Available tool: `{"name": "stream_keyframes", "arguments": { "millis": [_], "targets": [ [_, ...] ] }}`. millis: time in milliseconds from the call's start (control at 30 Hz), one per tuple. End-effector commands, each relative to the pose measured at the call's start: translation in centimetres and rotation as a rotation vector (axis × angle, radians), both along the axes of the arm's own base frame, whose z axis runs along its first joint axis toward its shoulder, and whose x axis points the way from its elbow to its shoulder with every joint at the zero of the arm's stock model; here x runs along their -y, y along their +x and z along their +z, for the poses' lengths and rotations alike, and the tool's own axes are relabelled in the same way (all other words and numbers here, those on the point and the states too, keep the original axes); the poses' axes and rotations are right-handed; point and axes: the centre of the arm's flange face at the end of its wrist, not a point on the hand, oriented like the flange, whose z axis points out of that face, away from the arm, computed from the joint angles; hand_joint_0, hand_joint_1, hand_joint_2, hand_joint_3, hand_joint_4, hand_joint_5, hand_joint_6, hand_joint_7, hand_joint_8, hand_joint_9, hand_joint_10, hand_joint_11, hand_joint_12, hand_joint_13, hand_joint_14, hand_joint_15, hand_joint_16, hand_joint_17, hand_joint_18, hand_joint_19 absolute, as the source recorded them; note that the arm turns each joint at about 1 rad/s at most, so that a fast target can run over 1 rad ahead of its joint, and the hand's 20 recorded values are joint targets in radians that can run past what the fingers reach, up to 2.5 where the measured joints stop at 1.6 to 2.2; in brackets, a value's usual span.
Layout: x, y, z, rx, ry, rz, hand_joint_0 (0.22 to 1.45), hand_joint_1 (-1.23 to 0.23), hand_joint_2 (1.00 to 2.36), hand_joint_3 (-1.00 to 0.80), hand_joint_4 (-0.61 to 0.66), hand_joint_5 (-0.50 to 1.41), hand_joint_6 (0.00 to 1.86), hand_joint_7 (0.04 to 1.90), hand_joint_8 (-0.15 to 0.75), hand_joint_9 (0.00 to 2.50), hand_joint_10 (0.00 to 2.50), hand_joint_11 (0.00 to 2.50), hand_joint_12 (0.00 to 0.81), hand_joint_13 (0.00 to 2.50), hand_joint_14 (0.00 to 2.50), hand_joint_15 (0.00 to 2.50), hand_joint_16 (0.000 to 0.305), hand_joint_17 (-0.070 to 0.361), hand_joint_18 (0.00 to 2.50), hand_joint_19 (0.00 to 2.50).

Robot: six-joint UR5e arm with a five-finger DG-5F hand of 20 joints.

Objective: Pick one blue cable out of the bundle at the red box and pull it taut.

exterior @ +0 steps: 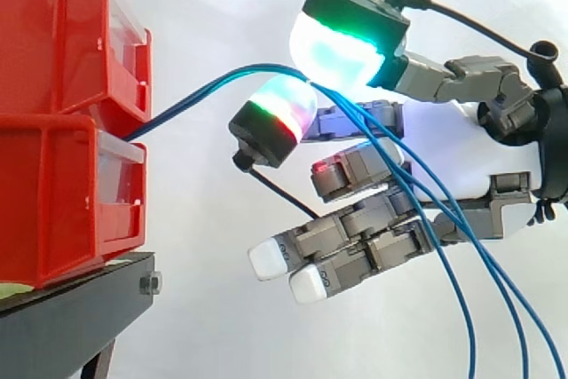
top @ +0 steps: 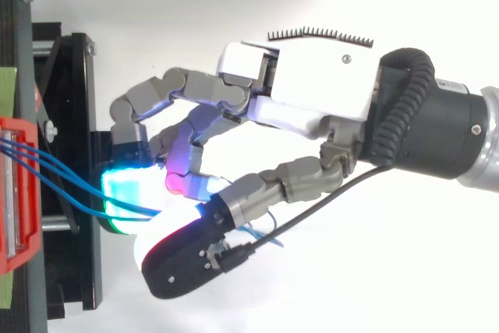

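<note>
Robot hand (top: 320,83) pinching blue cables (exterior: 177,106) | side: tails hang below | top: red box (top: 27,232)

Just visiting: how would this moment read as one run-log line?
stage: pinch | hand: shut on blue cables, several pinched | cables: bowed from red box, not yet taut

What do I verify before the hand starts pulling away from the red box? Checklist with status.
1. Grip: the hand pinches the blue cables between two pads: ok.
2. Single cable picked: more than one strand runs from the red box into the pinch, and three hang behind it: not ok.
3. Tension: the strands arc slack between box and pinch: not ok.
4. Loose ends: they hang across the lower fingers; snagged or not: cannot tell.
5. Anchoring inside the box: hidden: cannot tell.
</note>
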Motion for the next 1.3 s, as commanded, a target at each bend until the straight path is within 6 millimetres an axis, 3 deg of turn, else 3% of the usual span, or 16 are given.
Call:
{"name": "stream_keyframes", "arguments": {
  "millis": [0, 300, 500, 733, 1267],
  "targets": [
    [-0.02, 0.00, -0.02, -0.001, -0.002, 0.000, 0.45, -0.72, 1.00, -0.50, -0.08, -0.17, 0.76, 1.16, 0.330, 0.83, 0.75, 1.82, 0.492, 0.67, 0.01, 0.48, 0.068, 0.153, 0.60, 0.38],
    [-0.02, 0.00, -0.02, -0.001, -0.002, 0.000, 0.57, -0.71, 1.00, -0.46, -0.12, -0.15, 0.75, 1.26, 0.280, 0.90, 0.50, 1.97, 0.453, 0.66, 0.01, 0.49, 0.059, 0.134, 0.56, 0.41],
    [-0.02, 0.03, 0.06, 0.001, -0.001, 0.000, 0.59, -0.80, 1.02, -0.26, -0.13, -0.16, 0.76, 1.31, 0.276, 0.89, 0.52, 1.98, 0.455, 0.66, 0.01, 0.48, 0.059, 0.133, 0.57, 0.40],
    [0.00, -0.01, -0.02, -0.001, -0.005, -0.001, 0.61, -0.87, 1.02, -0.16, -0.16, -0.17, 0.80, 1.32, 0.277, 0.86, 0.57, 1.96, 0.452, 0.66, 0.01, 0.46, 0.059, 0.132, 0.58, 0.38],
    [0.00, -0.01, -0.02, -0.001, -0.005, -0.001, 0.72, -1.00, 1.02, -0.23, -0.14, -0.19, 0.83, 1.23, 0.273, 0.75, 0.56, 1.94, 0.436, 0.61, 0.01, 0.43, 0.059, 0.132, 0.60, 0.29]
  ]
}}
